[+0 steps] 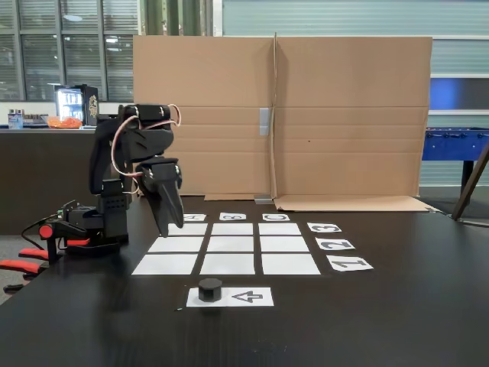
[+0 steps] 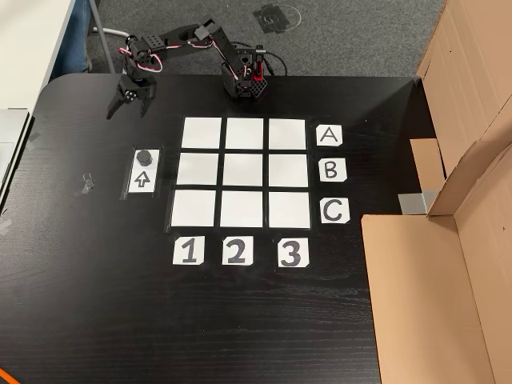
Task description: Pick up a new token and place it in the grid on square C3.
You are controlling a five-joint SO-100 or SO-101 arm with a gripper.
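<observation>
Far left, in a fixed view from above: gripper (image 2: 128,110) found hanging over the table, fingers spread apart, holding nothing. Positioned short of the token (image 2: 144,156) and apart from it.

Next rightward: token standing upright on the arrow sheet (image 2: 142,181), at the end ahead of the arrowhead, untouched. Seen also in a fixed view from the side (image 1: 210,289), low and squat. Step in hand judged as the approach to the pick.

Recommended: centre the open fingers over the token before descending; come down plumb; close low on the body, to avoid squeezing it out sideways. Avoid dragging the paper sheet.

Further right: grid (image 2: 244,172) with all nine squares bare. Square C3 (image 2: 289,210) located at the corner nearest the "C" label (image 2: 334,210) and "3" label (image 2: 293,253), well apart from the token. Recommended: lift clear before crossing, carry diagonally over the grid, set down centred and release only once seated.
</observation>
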